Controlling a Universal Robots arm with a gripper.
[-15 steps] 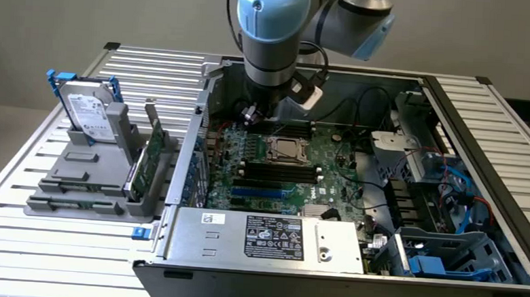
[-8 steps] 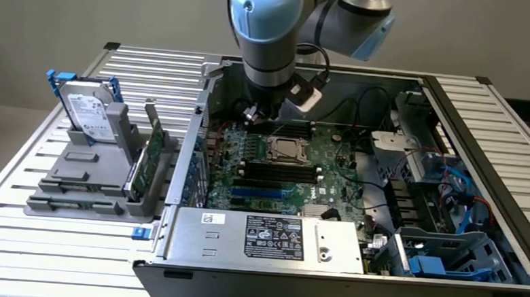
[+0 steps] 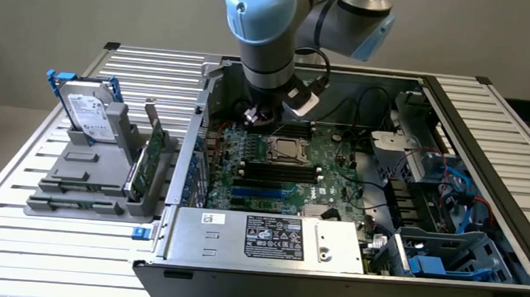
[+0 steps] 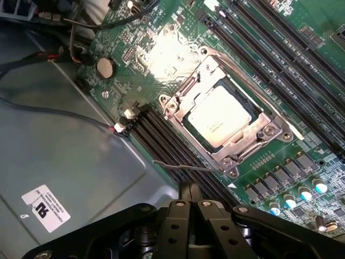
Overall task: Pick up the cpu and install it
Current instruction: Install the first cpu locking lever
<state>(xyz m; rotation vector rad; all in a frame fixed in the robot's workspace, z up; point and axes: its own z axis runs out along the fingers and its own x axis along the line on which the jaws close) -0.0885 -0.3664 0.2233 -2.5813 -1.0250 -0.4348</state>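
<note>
The cpu is a small silvery square lying flat in the metal-framed socket on the green motherboard. In the exterior view the cpu sits in the middle of the board inside the open computer case. My gripper is shut, its black fingers pressed together with nothing between them, a short way off from the socket's corner. The exterior view shows my gripper hanging just above the board, behind the socket and toward that view's left.
A thin metal lever juts from the socket toward my fingers. Black memory slots flank the socket. Wires cross the grey case floor. Outside the case, a grey holder carries a hard drive and a green card.
</note>
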